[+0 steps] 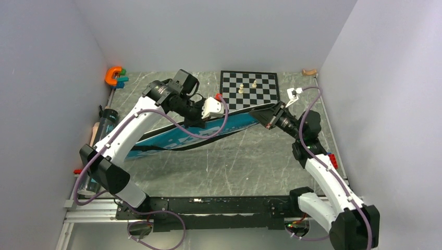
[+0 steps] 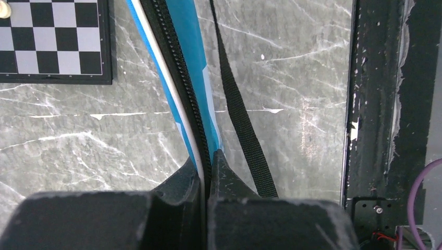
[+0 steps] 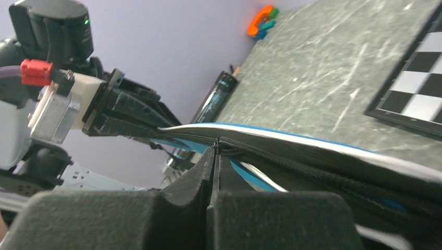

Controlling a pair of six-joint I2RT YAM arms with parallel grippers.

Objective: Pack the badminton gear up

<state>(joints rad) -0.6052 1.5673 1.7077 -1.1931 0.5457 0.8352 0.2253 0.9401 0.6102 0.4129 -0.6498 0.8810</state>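
Note:
The blue racket bag point(image 1: 177, 136) is stretched off the table between both grippers. My left gripper point(image 1: 211, 119) is shut on its zipped edge, shown in the left wrist view point(image 2: 207, 156) with the bag point(image 2: 187, 52) and its black strap point(image 2: 240, 104) running away. My right gripper point(image 1: 263, 117) is shut on the bag's end at the zipper, its tips point(image 3: 215, 148) pinching the zip line of the bag point(image 3: 312, 151). The long black tube point(image 1: 101, 130) lies by the left wall, also in the right wrist view point(image 3: 213, 96). Rackets and shuttlecocks are out of view.
The chessboard point(image 1: 249, 88) with pieces lies at the back, just behind the bag. The orange clamp tool point(image 1: 114, 76) sits in the back left corner. A wooden piece point(image 1: 309, 72) is at the back right. A black rail point(image 1: 208, 205) runs along the near edge.

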